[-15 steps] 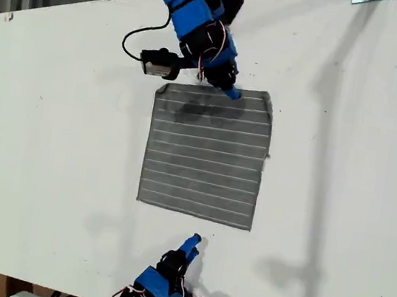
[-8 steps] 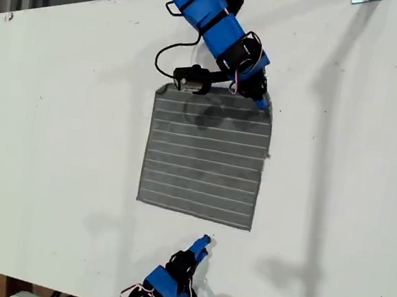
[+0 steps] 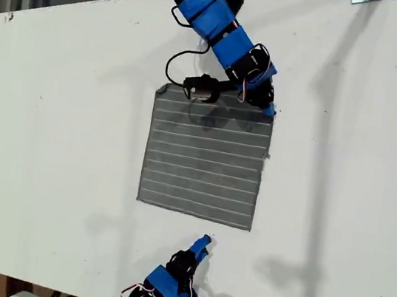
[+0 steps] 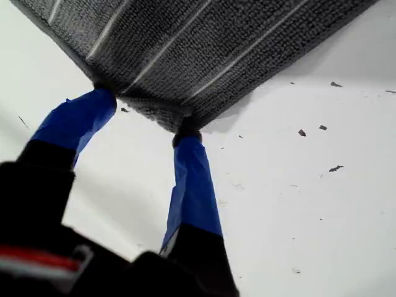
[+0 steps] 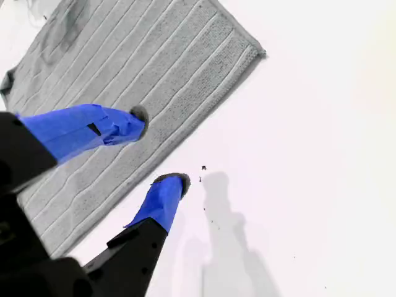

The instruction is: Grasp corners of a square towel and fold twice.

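Shifted first claw (image 3: 267,111) straddling towel (image 3: 205,157) corner (image 4: 167,117)

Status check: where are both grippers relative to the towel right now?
My first gripper open, straddling towel corner at the exterior view's top right. My second gripper open, above the near edge, not gripping. Towel flat, unfolded. Nothing in the way.

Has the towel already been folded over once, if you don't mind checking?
No, the towel lies flat as a single full square on the table.
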Motion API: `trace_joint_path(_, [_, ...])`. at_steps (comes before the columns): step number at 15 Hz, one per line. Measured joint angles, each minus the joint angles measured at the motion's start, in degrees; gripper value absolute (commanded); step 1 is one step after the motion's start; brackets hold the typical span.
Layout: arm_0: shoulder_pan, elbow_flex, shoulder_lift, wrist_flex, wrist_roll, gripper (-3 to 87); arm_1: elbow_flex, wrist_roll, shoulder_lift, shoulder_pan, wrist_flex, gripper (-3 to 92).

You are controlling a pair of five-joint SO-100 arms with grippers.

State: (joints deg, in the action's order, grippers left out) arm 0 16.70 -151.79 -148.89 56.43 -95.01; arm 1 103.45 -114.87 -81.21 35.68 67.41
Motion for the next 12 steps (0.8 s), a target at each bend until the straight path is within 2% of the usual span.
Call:
trace_joint_path(2, [0.18, 0.00, 0.00, -0.44, 0.00, 17.2, 1.23, 0.00, 0.09, 0.00, -2.02, 12.3])
trace_joint_path(3, [0.18, -0.26, 0.00, -0.62, 0.00, 17.2, 2.64, 0.00, 0.00, 0.00, -3.78, 12.4])
trace_joint_path(5, [0.18, -0.62, 0.00, -0.62, 0.00, 17.3, 6.24, 0.00, -0.09, 0.00, -8.79, 28.7])
trace_joint_path(7, [0.18, -0.97, 0.35, -1.85, 0.00, 17.3, 7.73, -0.18, 0.26, 0.26, -11.60, 30.9])
trace_joint_path(8, [0.18, -0.97, 0.44, -2.29, 0.00, 17.3, 8.00, -0.18, 0.35, 0.26, -12.13, 28.7])
trace_joint_path(10, [0.18, -1.05, 0.62, -2.64, 0.00, 17.3, 9.76, -0.35, -0.09, 0.18, -14.50, 7.7])
trace_joint_path(11, [0.18, -1.32, 0.97, -2.64, 0.00, 17.4, 10.46, -0.44, -0.18, 0.09, -15.82, 1.3])
trace_joint_path(12, [0.18, -1.41, 1.23, -3.16, 0.00, 17.5, 10.72, -0.79, 0.09, 0.09, -16.52, -0.1])
